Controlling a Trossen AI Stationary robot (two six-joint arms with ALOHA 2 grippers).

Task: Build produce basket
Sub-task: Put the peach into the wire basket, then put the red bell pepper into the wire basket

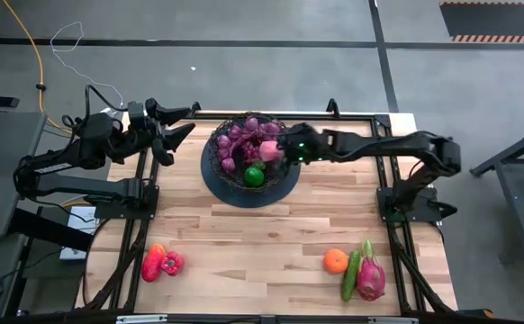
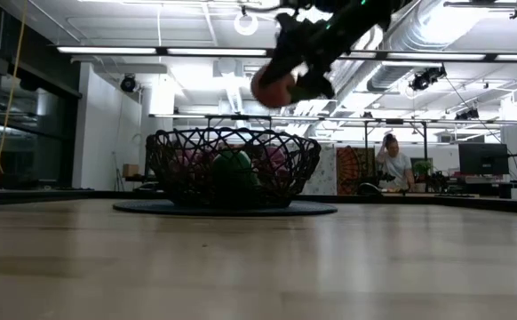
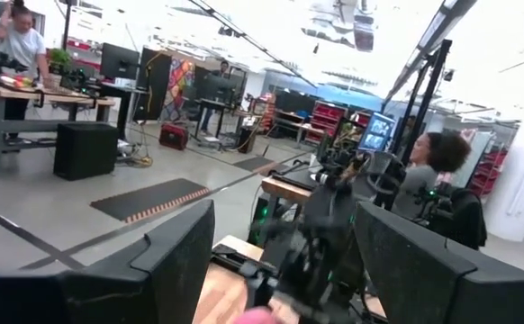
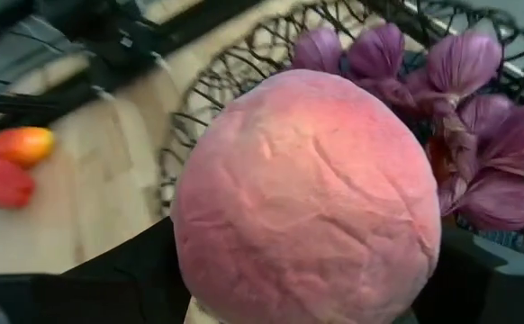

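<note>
The black wire basket [image 1: 250, 165] stands on a dark round mat at the table's far middle. It holds purple onions [image 1: 237, 141] and a green round fruit [image 1: 254, 175]. My right gripper [image 1: 280, 148] is over the basket's right part, shut on a pink round fruit [image 4: 307, 198]. In the low view the fruit [image 2: 273, 87] hangs above the basket's rim [image 2: 232, 133]. My left gripper [image 1: 179, 121] is open and empty, left of the basket and raised. My right gripper pinches the pink round fruit between its two fingers [image 4: 127, 270], at the fruit's two opposite sides [image 4: 199, 270]. The fingers come slanting down from the table's right. The fruit is lifted clear above the basket's contents.
Two red peppers [image 1: 161, 263] lie at the near left. An orange [image 1: 335, 261], a green cucumber [image 1: 350, 274] and a pink dragon fruit [image 1: 371, 274] lie at the near right. People are in the room beyond the table [image 2: 393, 162].
</note>
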